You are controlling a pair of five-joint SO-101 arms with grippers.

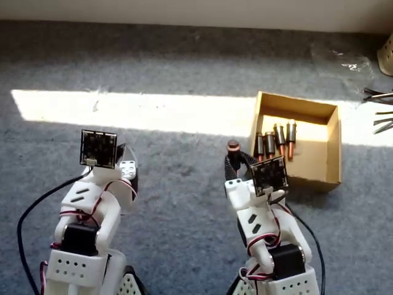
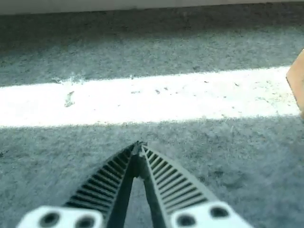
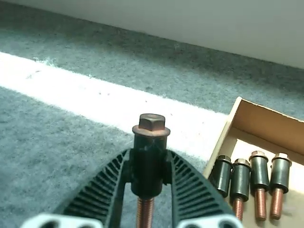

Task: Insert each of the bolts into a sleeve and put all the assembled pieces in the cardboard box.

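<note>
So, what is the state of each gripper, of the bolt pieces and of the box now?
left gripper: shut, empty.
right gripper: shut on held piece.
held piece: bolt inside sleeve, outside the box.
cardboard box: open, partly filled.
four assembled pieces: lying side by side in the box.

a bright sun band glares across the shaded carpet (image 1: 184, 203) and cardboard box (image 1: 333, 147).

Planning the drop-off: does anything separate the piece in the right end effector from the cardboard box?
Nothing visible stands between the held piece and the cardboard box but its side wall; four assembled pieces lie inside.
</note>
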